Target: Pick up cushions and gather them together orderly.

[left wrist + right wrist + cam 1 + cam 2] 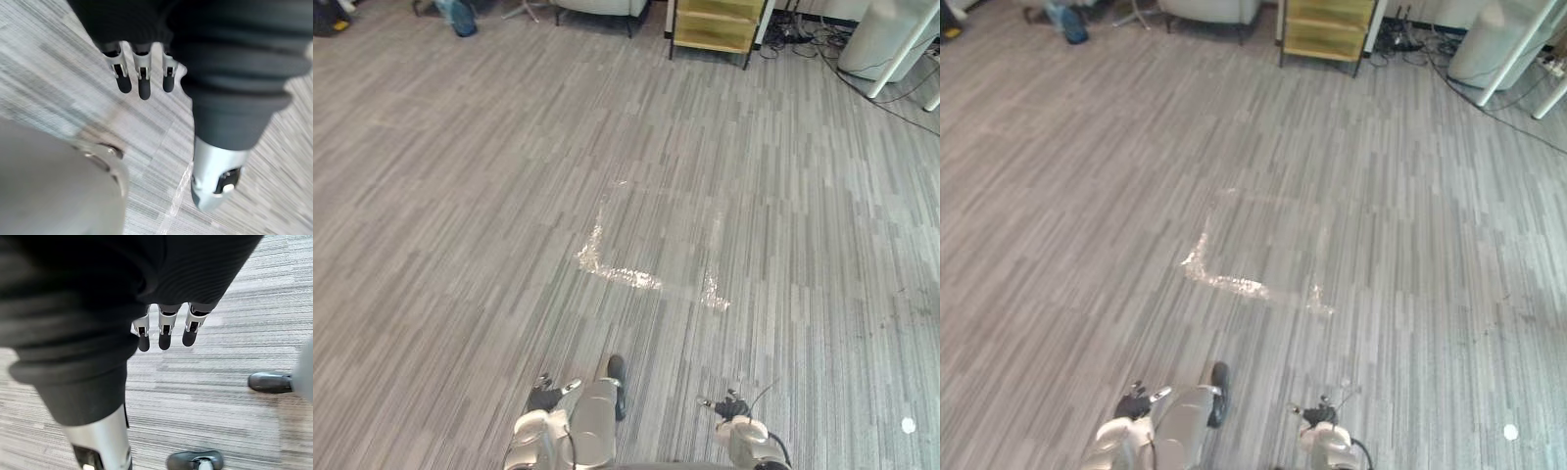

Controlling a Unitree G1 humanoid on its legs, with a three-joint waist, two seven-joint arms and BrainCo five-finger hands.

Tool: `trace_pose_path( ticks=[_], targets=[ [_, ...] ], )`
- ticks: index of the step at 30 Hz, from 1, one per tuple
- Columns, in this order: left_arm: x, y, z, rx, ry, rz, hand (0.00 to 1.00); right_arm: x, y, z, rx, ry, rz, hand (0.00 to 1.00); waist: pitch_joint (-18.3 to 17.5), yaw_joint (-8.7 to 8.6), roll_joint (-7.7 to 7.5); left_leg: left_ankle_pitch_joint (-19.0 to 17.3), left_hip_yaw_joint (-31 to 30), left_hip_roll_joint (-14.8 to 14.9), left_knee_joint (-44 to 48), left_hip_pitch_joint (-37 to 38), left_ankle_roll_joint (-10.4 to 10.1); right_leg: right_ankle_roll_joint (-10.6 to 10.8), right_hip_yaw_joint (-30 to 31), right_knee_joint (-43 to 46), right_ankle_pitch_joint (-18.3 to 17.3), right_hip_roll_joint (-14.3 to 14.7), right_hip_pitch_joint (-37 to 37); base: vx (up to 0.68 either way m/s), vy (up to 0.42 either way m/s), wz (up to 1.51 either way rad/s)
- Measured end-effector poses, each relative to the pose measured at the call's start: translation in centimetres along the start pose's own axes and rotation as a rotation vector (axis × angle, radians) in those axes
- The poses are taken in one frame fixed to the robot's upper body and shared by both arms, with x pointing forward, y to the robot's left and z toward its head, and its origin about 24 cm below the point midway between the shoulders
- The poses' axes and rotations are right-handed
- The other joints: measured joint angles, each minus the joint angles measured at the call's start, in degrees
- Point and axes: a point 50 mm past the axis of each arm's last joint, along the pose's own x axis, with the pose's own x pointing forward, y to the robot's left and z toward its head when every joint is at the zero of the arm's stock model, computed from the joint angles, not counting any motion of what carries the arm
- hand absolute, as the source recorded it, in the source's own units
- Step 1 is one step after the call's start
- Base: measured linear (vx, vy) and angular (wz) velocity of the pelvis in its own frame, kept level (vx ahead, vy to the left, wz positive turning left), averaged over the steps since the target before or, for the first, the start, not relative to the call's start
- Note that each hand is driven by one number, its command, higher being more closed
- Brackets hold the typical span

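My left hand (543, 397) hangs low at the bottom of the eye views, well above the grey striped floor. In the left wrist view its fingers (142, 81) are straight and its thumb (215, 181) stands apart, with nothing between them. My right hand (732, 406) hangs at the same height a little to the right. Its fingers (166, 330) are also straight and hold nothing; floor and dark parts of my base lie past them.
Pale scuffed tape marks (626, 274) form an angle on the floor ahead. At the far edge stand a yellow wooden cabinet (718, 24), a grey seat (602, 6) and a blue water bottle. Cables (803, 39) and a white stand (891, 39) are at the far right.
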Motion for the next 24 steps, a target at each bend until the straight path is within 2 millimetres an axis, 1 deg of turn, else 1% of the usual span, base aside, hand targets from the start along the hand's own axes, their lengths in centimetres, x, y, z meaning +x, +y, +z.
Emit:
trace_pose_path(
  ticks=[1,2,3,4,5,6,7,8,9,10,11,12,13,14,15,16,17,18,19,20,21,22,23,24],
  targets=[
    [-0.1,0.2,-0.3,0.016,0.011,-0.001,0.00,0.0,-0.2,0.1,-0.005,-0.003,-0.001,0.00,-0.3,0.01,0.07,-2.1,-0.1,-0.3,-1.0,2.9,-0.3,3.6,0.7,9.6,2.4,-0.6,-3.3,0.59,0.192,-0.28],
    [-0.1,-0.1,-0.6,0.031,0.020,-0.011,0.00,0.0,-0.3,0.0,-0.010,-0.007,-0.003,0.00,-0.5,-0.24,0.29,-3.8,-0.3,-0.3,-2.2,5.2,-1.0,7.5,1.3,16.6,4.8,-0.9,-5.9,0.48,0.148,-0.15],
    [0.0,0.0,-0.6,0.072,0.029,-0.020,0.00,0.0,-0.2,0.0,-0.020,-0.014,0.002,0.00,-0.4,-1.01,0.10,-6.8,-1.5,-1.3,-4.9,9.8,-2.9,11.3,1.4,31.9,8.1,-1.7,-12.1,0.68,0.147,0.14],
    [0.0,0.0,-0.8,0.096,0.051,-0.028,0.00,-0.1,-0.2,-0.4,-0.029,-0.003,0.008,0.00,-0.2,-2.15,-0.76,-7.3,-1.7,-2.5,-6.8,14.0,-2.5,8.5,-0.4,43.3,6.1,-4.1,-17.5,0.56,0.071,0.17],
    [0.0,-0.1,-0.9,0.101,0.056,-0.032,0.00,-0.2,-0.5,-0.7,-0.034,0.003,0.005,0.00,0.0,-2.47,-0.55,-7.6,-1.7,-2.6,-8.3,16.6,-2.4,6.6,-1.9,46.5,4.7,-4.8,-19.7,0.62,0.056,0.13],
    [0.0,-0.4,-0.9,0.112,0.056,-0.041,0.00,-0.3,-0.8,-1.3,-0.038,0.014,-0.001,0.00,0.2,-2.84,0.09,-7.7,-1.8,-2.3,-10.8,21.0,-2.3,3.2,-4.9,48.2,2.3,-5.8,-22.9,0.50,0.013,-0.02],
    [-0.1,-0.3,-1.1,0.117,0.060,-0.041,0.00,-0.4,-1.0,-1.1,-0.033,-0.006,-0.005,0.00,0.3,-3.27,0.90,-7.7,-1.9,-1.6,-14.0,26.0,-2.3,0.1,-9.7,44.9,-0.8,-6.8,-26.3,0.49,-0.006,0.03],
    [-0.1,-0.3,-1.2,0.124,0.061,-0.041,0.00,-0.4,-1.2,-1.1,-0.034,-0.008,-0.008,0.00,0.5,-3.96,1.35,-7.7,-2.0,-1.2,-15.0,27.7,-2.3,-0.8,-11.6,41.6,-1.9,-7.0,-27.3,0.60,-0.098,0.19],
    [-0.1,-0.3,-1.2,0.137,0.062,-0.044,0.00,-0.3,-1.3,-0.8,-0.037,-0.014,-0.007,0.00,0.6,-5.12,1.41,-7.7,-2.2,0.1,-16.7,31.3,-2.3,-1.9,-15.2,30.5,-2.6,-6.5,-29.9,0.50,-0.130,0.27],
    [-0.1,-0.4,-1.2,0.147,0.062,-0.052,0.00,-0.2,-1.4,-0.7,-0.040,-0.017,-0.009,0.00,0.6,-5.51,1.44,-7.7,-2.4,0.7,-17.4,32.6,-2.3,-1.6,-15.4,22.0,-1.2,-5.4,-31.1,0.50,-0.161,0.29],
    [-0.1,-0.4,-1.2,0.161,0.061,-0.057,0.00,-0.2,-1.5,-0.6,-0.042,-0.018,-0.012,0.00,0.6,-5.72,1.42,-7.7,-2.9,1.0,-17.8,33.5,-2.3,-1.5,-14.8,16.1,0.5,-4.5,-31.7,0.40,-0.193,0.36],
    [-0.1,-0.3,-1.4,0.187,0.065,-0.062,0.00,-0.2,-1.8,-0.8,-0.050,-0.010,-0.016,0.00,0.3,-6.15,0.89,-8.0,-4.1,0.9,-18.7,34.7,-2.9,-0.6,-12.1,4.8,5.5,-3.0,-32.2,0.66,-0.317,0.51],
    [-0.3,-0.2,-1.7,0.200,0.072,-0.065,0.00,-0.2,-2.2,-1.4,-0.051,0.015,-0.021,0.00,-0.1,-6.89,-0.10,-9.6,-6.5,0.2,-19.0,36.9,-5.5,-0.5,-8.5,-2.5,12.8,-2.3,-32.5,0.69,-0.337,0.57],
    [-0.3,-0.1,-1.9,0.204,0.079,-0.061,0.00,-0.2,-2.4,-1.3,-0.057,0.011,-0.025,0.00,-0.2,-7.78,0.01,-10.4,-8.0,0.7,-19.0,38.1,-6.6,-3.0,-7.2,-0.8,18.0,-1.5,-32.4,0.59,-0.274,0.28],
    [-0.5,-0.2,-2.8,0.204,0.116,-0.061,0.00,0.2,-3.1,-0.4,-0.076,-0.002,-0.037,0.00,-1.1,-7.78,3.08,-10.5,-9.7,3.4,-17.3,38.2,-6.9,-3.9,-8.0,4.7,13.8,0.2,-33.8,0.45,-0.208,0.04],
    [-0.6,-0.3,-3.3,0.204,0.132,-0.066,0.00,0.2,-3.4,-0.3,-0.075,-0.001,-0.042,0.00,-1.8,-7.96,4.46,-10.5,-11.3,4.6,-14.1,37.0,-7.0,-4.4,-8.4,6.6,11.1,1.4,-34.4,0.55,-0.248,-0.16],
    [-0.8,-0.8,-3.7,0.190,0.142,-0.072,0.00,0.2,-3.6,-0.4,-0.057,0.003,-0.052,0.00,-2.4,-7.89,6.08,-10.1,-12.8,6.1,-7.6,34.7,-7.5,-5.3,-9.2,8.3,8.6,2.8,-34.1,0.67,-0.293,-0.13],
    [-0.8,-0.7,-3.8,0.149,0.147,-0.055,0.00,0.2,-3.7,-0.3,-0.051,-0.003,-0.056,0.00,-2.5,-7.92,7.18,-6.9,-14.6,7.2,3.6,29.9,-8.9,-6.1,-9.9,9.5,5.8,4.5,-33.0,0.58,-0.253,-0.17],
    [-0.9,-0.9,-3.9,0.124,0.152,-0.052,0.00,0.2,-3.7,-0.2,-0.055,-0.005,-0.055,0.00,-2.2,-7.94,7.78,-1.8,-15.1,7.9,12.5,25.9,-8.8,-6.7,-10.1,9.3,4.7,5.5,-31.2,0.58,-0.200,-0.11],
    [-1.0,-1.3,-4.0,0.105,0.151,-0.057,0.00,0.2,-3.7,-0.3,-0.061,-0.002,-0.056,0.00,-0.9,-7.49,8.15,7.0,-15.6,9.5,23.8,21.0,-9.1,-7.7,-10.2,7.3,3.4,6.8,-27.4,0.56,-0.129,-0.04],
    [-0.9,-1.5,-3.3,0.107,0.122,-0.068,0.00,0.2,-3.7,-0.3,-0.059,-0.001,-0.064,0.00,-0.3,-7.01,8.60,2.2,-14.6,11.3,34.1,15.3,-9.0,-9.0,-10.4,5.5,1.8,8.3,-22.8,0.54,-0.086,-0.03],
    [-0.7,-1.5,-2.7,0.111,0.100,-0.067,0.00,0.1,-3.5,-0.6,-0.053,0.007,-0.063,0.00,0.0,-6.49,8.34,-0.6,-13.8,11.5,37.4,12.3,-9.3,-9.2,-10.4,4.4,0.8,8.5,-20.0,0.51,-0.081,0.07],
    [-0.5,-1.2,-2.0,0.125,0.070,-0.067,0.00,0.0,-2.9,-1.0,-0.036,0.019,-0.055,0.00,0.7,-5.90,6.61,-3.8,-12.3,10.5,37.3,8.1,-9.0,-9.1,-10.3,2.0,-0.1,8.3,-16.2,0.47,-0.108,0.07],
    [-0.5,-1.2,-1.4,0.126,0.044,-0.070,0.00,-0.1,-2.5,-1.3,-0.011,0.029,-0.048,0.00,0.8,-5.26,5.83,-6.5,-10.0,9.3,32.5,4.8,-8.2,-8.5,-10.1,-0.6,-0.1,8.1,-12.9,0.46,-0.110,0.04]
  ],
)
